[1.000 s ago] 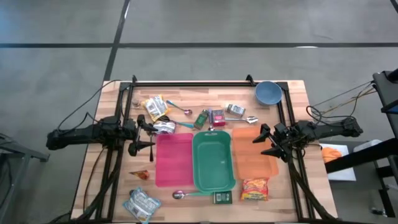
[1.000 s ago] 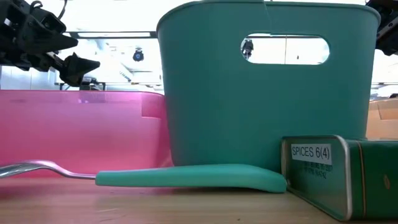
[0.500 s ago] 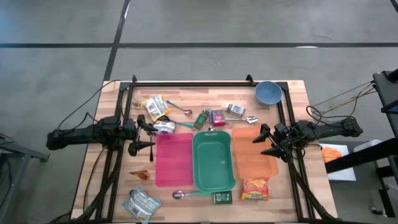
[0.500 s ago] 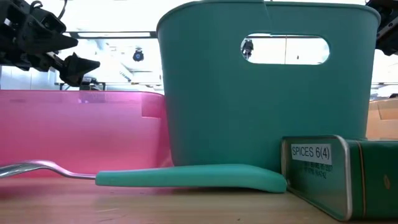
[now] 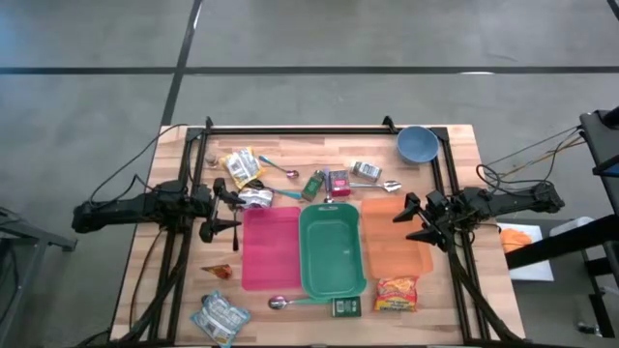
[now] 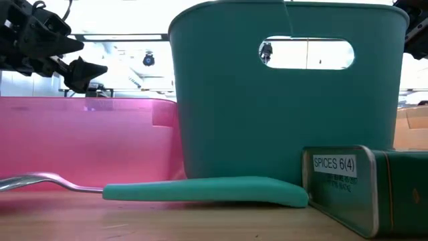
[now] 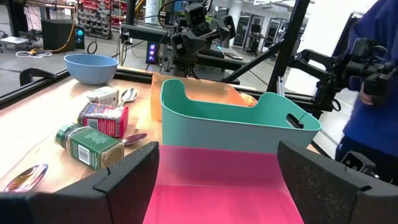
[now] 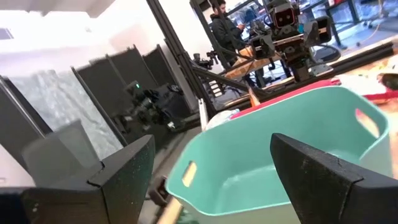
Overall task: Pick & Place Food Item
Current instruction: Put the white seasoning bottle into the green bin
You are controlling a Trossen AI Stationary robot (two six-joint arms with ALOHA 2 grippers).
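Food items lie about the wooden table: a yellow packet [image 5: 242, 166], a silver packet [image 5: 255, 197], a green spice jar [image 5: 313, 185], a red can [image 5: 338, 182], an orange noodle packet [image 5: 397, 293] and a silver-blue packet [image 5: 219, 316]. Side by side at the middle stand a pink bin [image 5: 269, 246], a teal bin [image 5: 332, 249] and an orange tray [image 5: 395, 235]. My left gripper [image 5: 234, 211] hovers open at the pink bin's left edge, pointing level. My right gripper [image 5: 406, 220] hovers open over the orange tray's right side. Neither has anything between its fingers.
A blue bowl [image 5: 417, 144] stands at the far right corner. A green spice tin [image 6: 364, 187] and a teal-handled spoon [image 6: 200, 191] lie in front of the teal bin. More spoons and a small tin [image 5: 365, 172] lie behind the bins. A person [image 7: 373, 93] stands beyond the table.
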